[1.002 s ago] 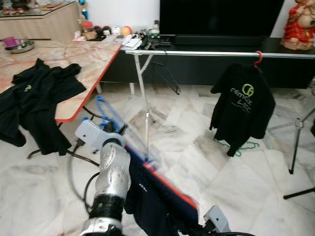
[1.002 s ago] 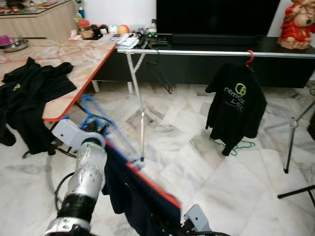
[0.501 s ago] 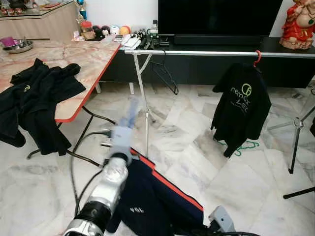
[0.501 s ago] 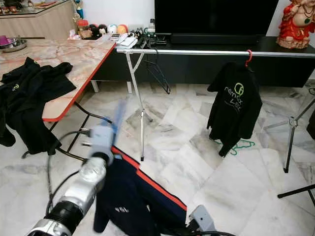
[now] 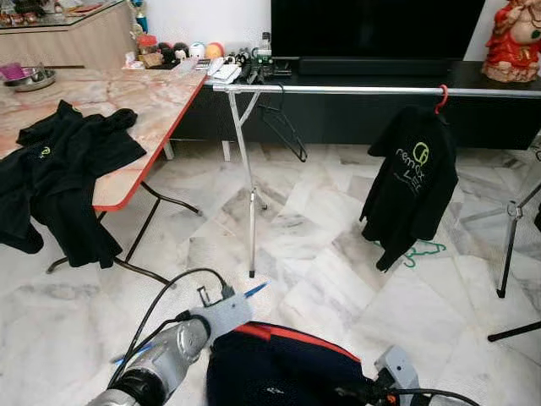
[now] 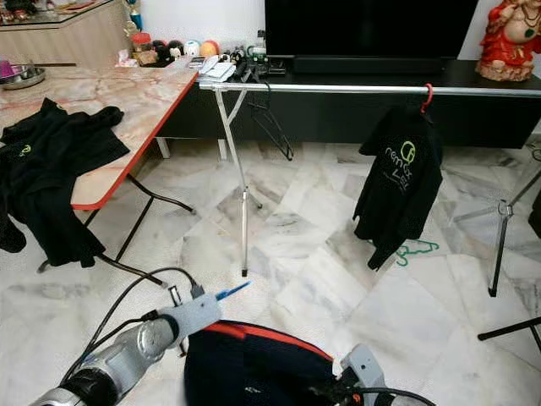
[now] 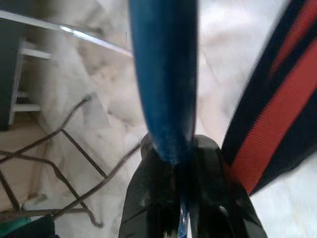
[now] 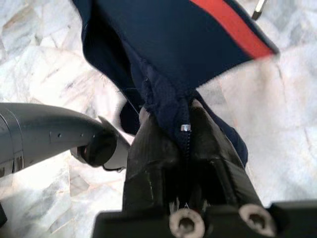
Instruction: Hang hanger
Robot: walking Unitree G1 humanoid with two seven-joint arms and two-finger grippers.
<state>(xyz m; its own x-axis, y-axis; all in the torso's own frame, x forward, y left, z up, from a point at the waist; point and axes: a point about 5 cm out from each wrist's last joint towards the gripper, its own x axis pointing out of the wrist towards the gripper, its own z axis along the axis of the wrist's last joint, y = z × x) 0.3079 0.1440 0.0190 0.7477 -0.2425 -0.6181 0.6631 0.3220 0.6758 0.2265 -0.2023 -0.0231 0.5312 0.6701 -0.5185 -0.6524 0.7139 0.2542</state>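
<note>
Low in the head views, bottom centre, a navy garment [image 5: 283, 372] with a red stripe hangs bunched between both arms. Left gripper [image 7: 181, 148], seen along its own fingers, is closed tight on a blue hanger [image 7: 163, 69]; the hanger's tip pokes out as a blue sliver at lower centre of the head view [image 5: 254, 290], just past the silver wrist. Right gripper [image 8: 184, 126] is pinched shut on a fold of the navy cloth near a small metal snap, at the bottom right of the head view. The rail [image 5: 372, 90] runs across the upper half of the frame, well apart from the grippers and far above them; one black shirt [image 5: 412, 182] on a red hanger already hangs at its right end, an empty black hanger [image 5: 283, 131] near its left post. A table [image 5: 161, 101] with more black clothes sits upper left. Judgement: the hanger is not yet seated in the garment. To do this well, hold the cloth taut with the right gripper, feed the hanger arm into the neck opening, then lift hook-up toward the free middle stretch of rail. Risk: the loose fabric may slip off.
</note>
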